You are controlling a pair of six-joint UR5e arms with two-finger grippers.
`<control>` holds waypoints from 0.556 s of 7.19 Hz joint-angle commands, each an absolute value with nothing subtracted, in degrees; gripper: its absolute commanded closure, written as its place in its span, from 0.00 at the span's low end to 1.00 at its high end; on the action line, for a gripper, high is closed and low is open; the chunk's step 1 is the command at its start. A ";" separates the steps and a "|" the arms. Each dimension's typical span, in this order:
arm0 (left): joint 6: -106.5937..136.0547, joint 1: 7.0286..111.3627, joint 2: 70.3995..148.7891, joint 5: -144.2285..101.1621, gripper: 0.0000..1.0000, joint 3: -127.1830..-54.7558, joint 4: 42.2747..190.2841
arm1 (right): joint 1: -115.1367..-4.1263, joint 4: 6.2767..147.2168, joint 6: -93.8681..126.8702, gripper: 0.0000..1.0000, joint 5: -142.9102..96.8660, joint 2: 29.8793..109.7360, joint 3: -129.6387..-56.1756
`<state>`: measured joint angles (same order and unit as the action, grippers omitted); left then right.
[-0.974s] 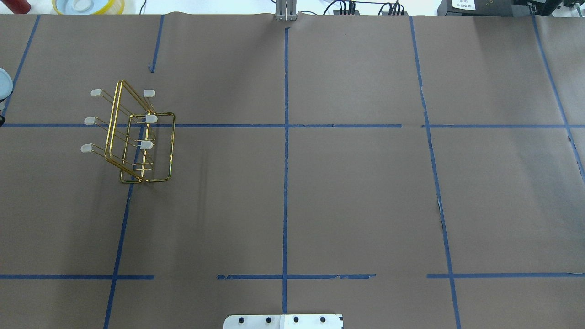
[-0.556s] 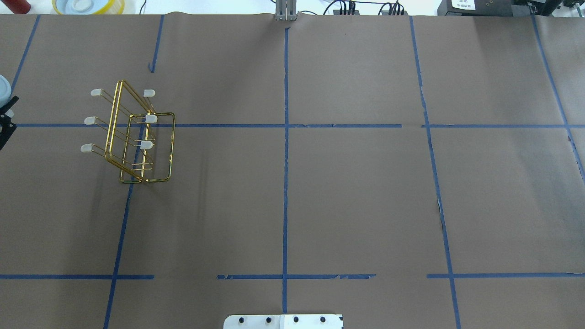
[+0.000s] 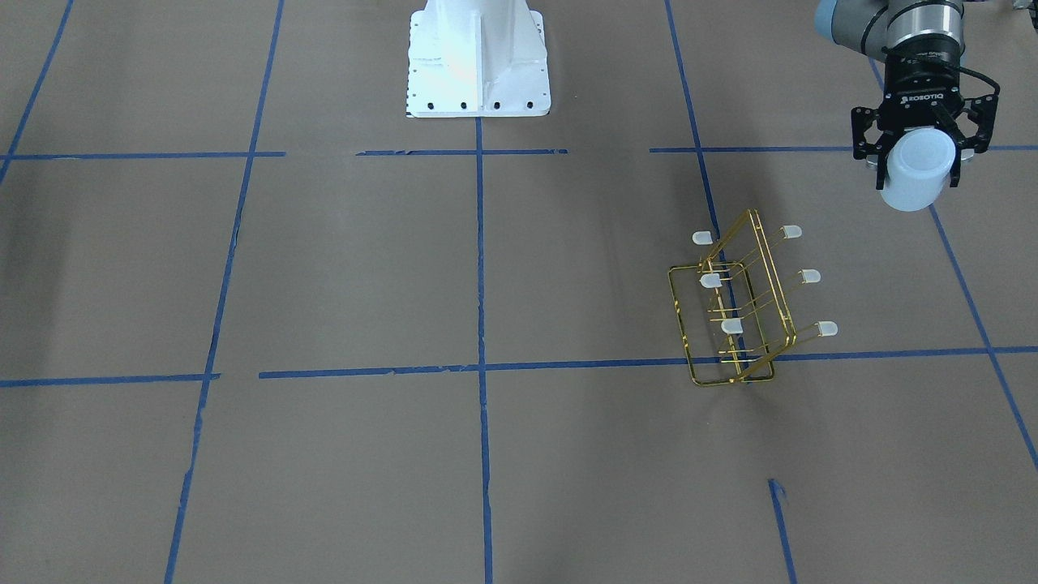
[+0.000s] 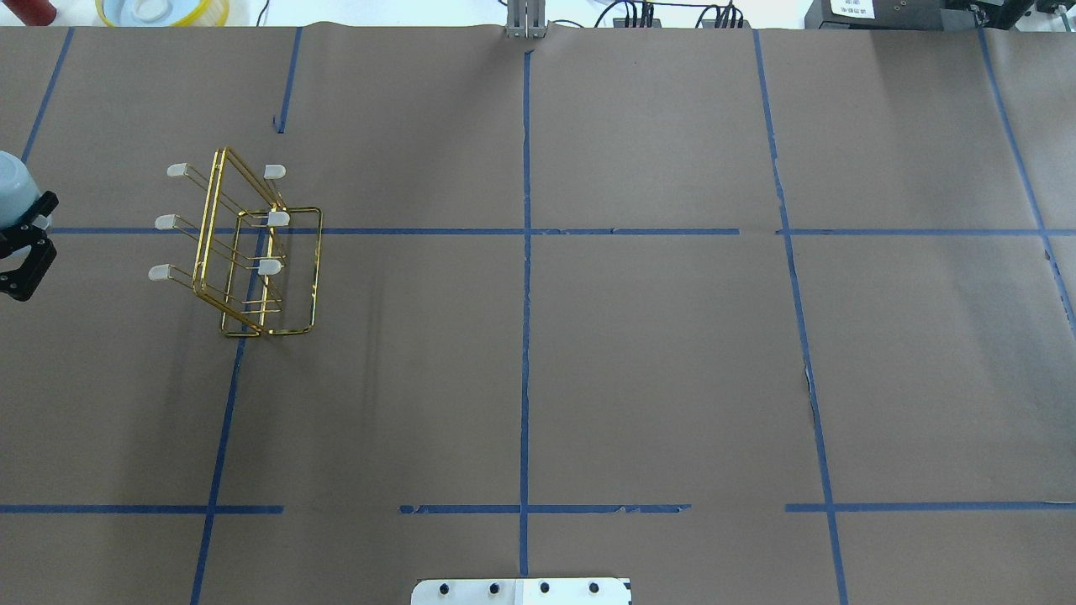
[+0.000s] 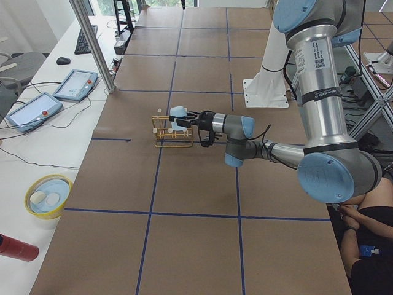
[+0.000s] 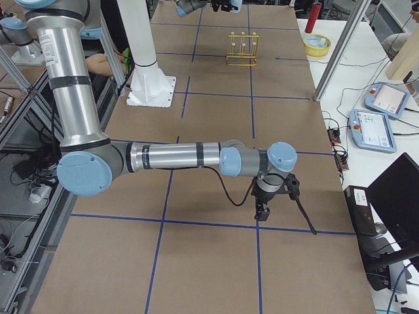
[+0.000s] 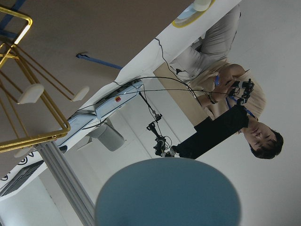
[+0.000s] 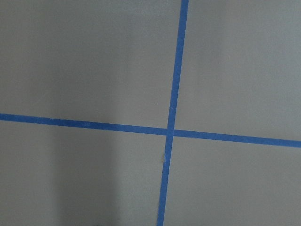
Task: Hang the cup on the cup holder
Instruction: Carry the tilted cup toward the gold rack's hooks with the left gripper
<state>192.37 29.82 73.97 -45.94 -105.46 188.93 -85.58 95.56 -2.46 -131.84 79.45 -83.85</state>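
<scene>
The gold wire cup holder (image 4: 252, 252) stands on the brown table, left of centre in the overhead view, its capped prongs pointing out to both sides. It also shows in the front-facing view (image 3: 738, 312), the left view (image 5: 169, 130) and the left wrist view (image 7: 28, 94). My left gripper (image 3: 920, 154) is shut on the pale blue cup (image 3: 916, 174) and holds it in the air off to one side of the rack, apart from it. In the overhead view the cup (image 4: 13, 186) shows at the left edge. My right gripper (image 6: 262, 208) hangs low over the table far from the rack; it is open.
The white robot base (image 3: 478, 57) stands at the table's middle edge. A yellow bowl (image 5: 48, 195) and a red object (image 5: 15, 247) sit on the side bench beyond the table. A person (image 7: 235, 117) shows in the left wrist view.
My left gripper with the cup has come further into the overhead view from its left edge, moving toward the rack. The rack has not moved.
</scene>
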 commanded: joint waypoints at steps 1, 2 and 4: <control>202.98 24.64 74.35 -38.54 1.00 -105.29 188.88 | -85.52 95.54 -2.46 0.00 -131.84 79.45 -83.85; 205.90 21.74 74.44 -34.41 1.00 -104.86 188.88 | -85.60 95.62 -2.46 0.00 -131.84 79.45 -83.85; 209.16 18.03 79.51 -26.23 1.00 -99.61 188.96 | -85.61 95.54 -2.46 0.00 -131.84 79.45 -83.85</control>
<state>206.88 20.20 76.45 -31.04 -102.77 188.90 -85.59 95.59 -2.46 -131.84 79.45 -83.85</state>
